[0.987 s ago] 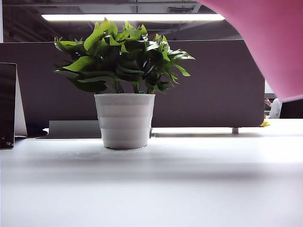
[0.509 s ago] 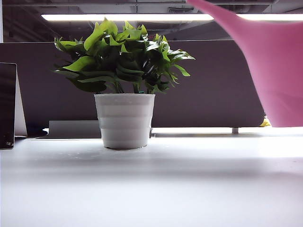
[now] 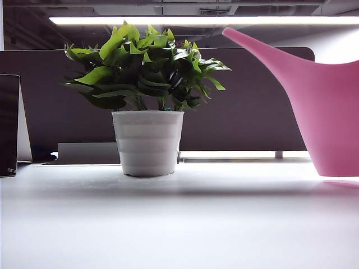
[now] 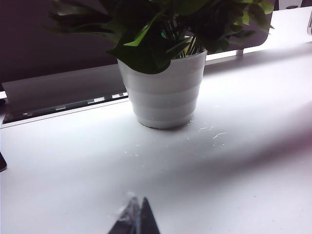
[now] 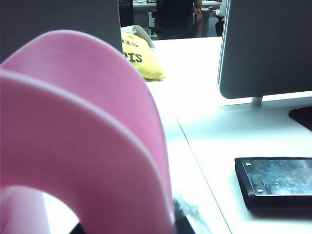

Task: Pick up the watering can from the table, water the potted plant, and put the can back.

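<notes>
The pink watering can [image 5: 83, 146] fills the near view above the white table [image 5: 204, 126], beside a dark slab [image 5: 278, 180].

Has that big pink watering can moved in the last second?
Yes. The watering can has come down: its base, earlier a little above the table, now sits at the table, with the spout tip level with the potted plant's top leaves.

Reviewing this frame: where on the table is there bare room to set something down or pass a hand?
Bare table runs across the front, and between the potted plant and the watering can. The far right is taken by the can, which the right pincer seems to hold. The left pincer sits low near the front, shut.
</notes>
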{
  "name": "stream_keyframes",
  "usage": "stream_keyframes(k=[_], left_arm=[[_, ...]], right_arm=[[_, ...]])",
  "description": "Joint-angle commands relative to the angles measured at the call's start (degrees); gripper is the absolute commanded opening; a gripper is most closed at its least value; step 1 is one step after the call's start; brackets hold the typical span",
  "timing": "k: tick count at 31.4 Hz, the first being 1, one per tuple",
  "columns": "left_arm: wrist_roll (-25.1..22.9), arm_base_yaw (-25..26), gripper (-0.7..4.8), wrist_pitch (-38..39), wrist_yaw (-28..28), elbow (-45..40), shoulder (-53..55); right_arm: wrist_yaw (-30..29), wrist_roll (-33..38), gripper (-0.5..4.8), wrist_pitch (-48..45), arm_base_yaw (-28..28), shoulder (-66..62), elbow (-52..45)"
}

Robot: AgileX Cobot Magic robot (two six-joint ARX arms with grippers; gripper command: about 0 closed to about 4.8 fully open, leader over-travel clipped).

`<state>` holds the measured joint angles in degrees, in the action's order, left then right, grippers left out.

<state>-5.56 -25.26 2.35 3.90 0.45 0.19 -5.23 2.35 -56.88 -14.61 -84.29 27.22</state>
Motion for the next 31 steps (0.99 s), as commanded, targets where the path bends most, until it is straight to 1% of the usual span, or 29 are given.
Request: stream_keyframes(k=[1,10,13,17,23,31], left_arm=[[0.0,0.0,-0.05,-0.7,0.0,0.0,0.0],[0.0,0.0,-0.05,-0.7,0.0,0.0,0.0],[0.0,0.0,-0.05,-0.7,-0.1,0.0,0.0],[0.0,0.0,-0.05,-0.7,-0.1,0.0,0.0],[0.0,0.0,-0.05,-0.7,-0.1,0.0,0.0],[0.0,0.0,-0.05,-0.7,-0.1,0.0,0.0]], right_arm=[[0.0,2.2,-0.05,-9.5,0.0,-0.7,0.5],[0.1,2.1,-0.05,-11.2,0.0,-3.7,0.5],[-1.3,2.1,-0.05,-12.7,0.0,-5.0,0.5],[-1.4,2.2,-0.05,-14.1,0.0,-5.5,0.5],[-1.3,2.2,-0.05,-13.3,0.0,-5.5,0.4],[-1.4,2.1,0.01,-10.0,0.0,-5.5,0.3]])
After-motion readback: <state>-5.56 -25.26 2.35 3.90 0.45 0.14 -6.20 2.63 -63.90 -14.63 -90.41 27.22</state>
